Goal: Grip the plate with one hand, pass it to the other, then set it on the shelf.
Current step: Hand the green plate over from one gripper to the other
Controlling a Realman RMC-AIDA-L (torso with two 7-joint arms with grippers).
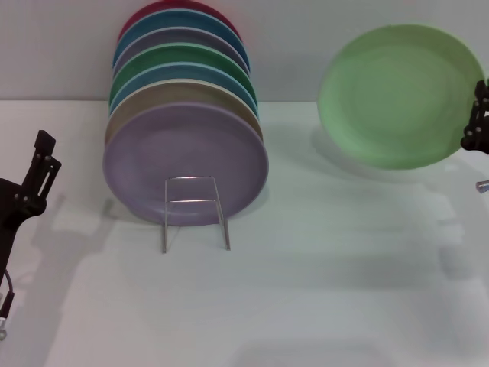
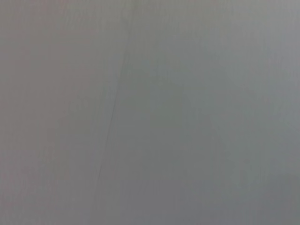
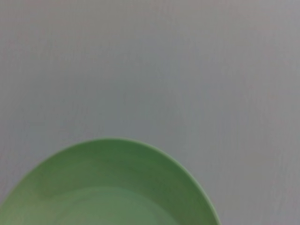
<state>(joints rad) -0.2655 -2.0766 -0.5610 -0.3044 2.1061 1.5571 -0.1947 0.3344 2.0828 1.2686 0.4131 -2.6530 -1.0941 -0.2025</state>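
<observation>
The light green plate (image 1: 397, 95) is hanging tilted above the white table (image 1: 321, 290) at the right, its face turned toward the camera. The right gripper (image 1: 475, 122) is touching the plate's right edge at the frame border, closed on the rim. The left gripper (image 1: 34, 180) is hovering at the far left, well apart from everything. Between them, the silver wire rack (image 1: 195, 210) is carrying a row of upright plates, the lilac plate (image 1: 186, 163) standing frontmost.

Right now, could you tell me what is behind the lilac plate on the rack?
Behind the lilac plate stand more plates, only their upper rims showing: tan, blue, green, lilac, blue, red. Their lower parts are hidden.
</observation>
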